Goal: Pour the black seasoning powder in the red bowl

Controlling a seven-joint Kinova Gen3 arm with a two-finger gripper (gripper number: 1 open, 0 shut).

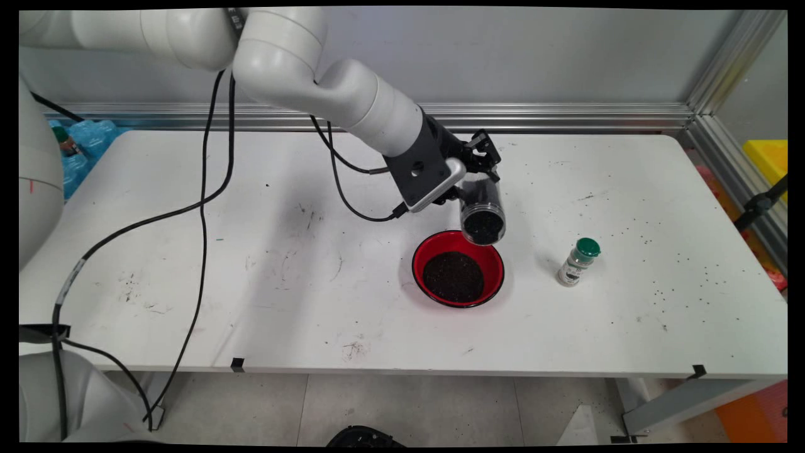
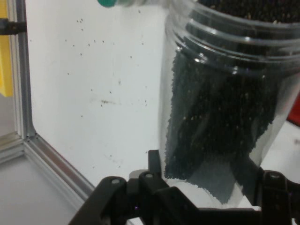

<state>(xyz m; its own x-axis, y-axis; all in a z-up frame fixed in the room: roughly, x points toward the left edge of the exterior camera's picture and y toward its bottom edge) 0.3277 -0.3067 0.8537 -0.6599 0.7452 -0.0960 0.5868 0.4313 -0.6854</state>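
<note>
Gripping a clear plastic jar point(image 1: 482, 211) of fine black grains, the gripper point(image 1: 473, 173) has its fingers point(image 2: 157, 165) clenched on the jar's sides, and the jar hangs tilted mouth-down over the far rim of a red bowl point(image 1: 497, 261). That bowl sits near the middle of the white bench point(image 1: 251, 264) and already holds a dark heap of the same grains. At about three o'clock from the bowl, apart from it, a small spice shaker with a green cap point(image 1: 578, 261) stands upright. Loose specks point(image 1: 685, 264) dot the bench out at the right. Judging by these, the mouth wants keeping inside the bowl's rim, the tilt slow, so grains fall on the heap rather than the bench.
</note>
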